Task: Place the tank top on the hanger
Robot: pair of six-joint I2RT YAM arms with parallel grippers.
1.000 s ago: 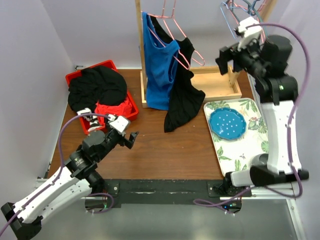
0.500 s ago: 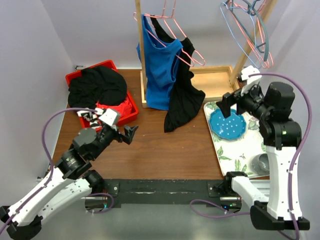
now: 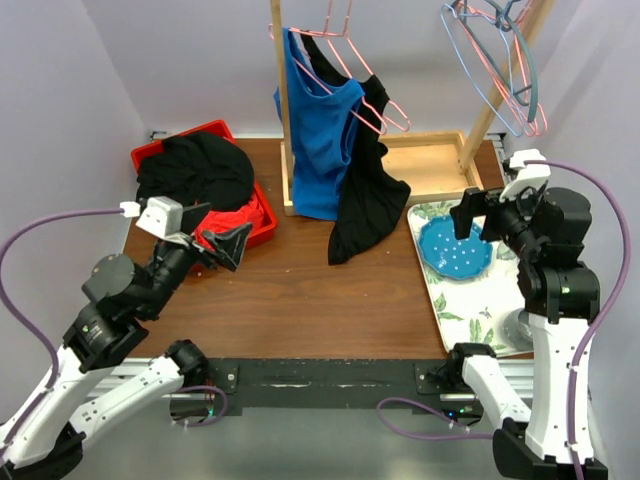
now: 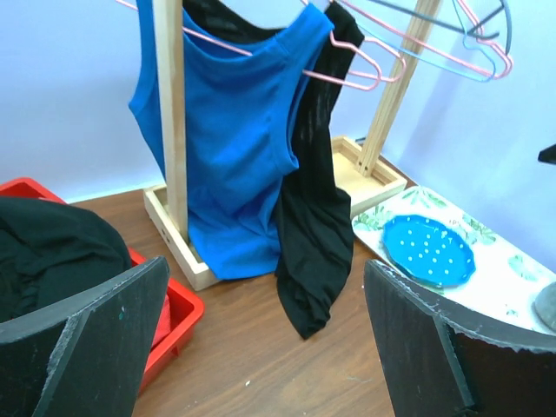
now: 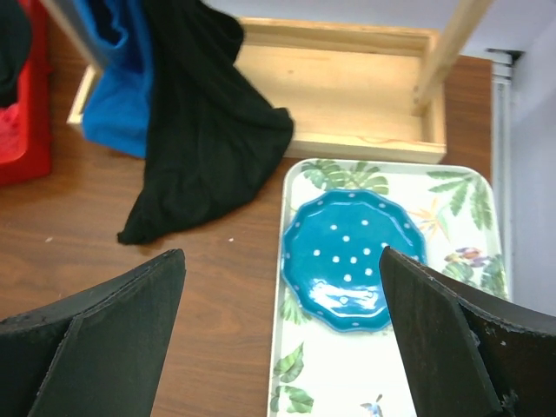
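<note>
Both jaws gape empty — tank top (image 3: 368,195) hangs; right wrist view misses its hanger (image 3: 393,103).

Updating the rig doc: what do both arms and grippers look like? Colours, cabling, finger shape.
The left arm and right arm match: white shell links with black joint housings. A purple cable loops along each. Each wrist carries a white camera block. The left gripper and right gripper have flat matte-black fingers with rough, chipped-looking edges.
</note>
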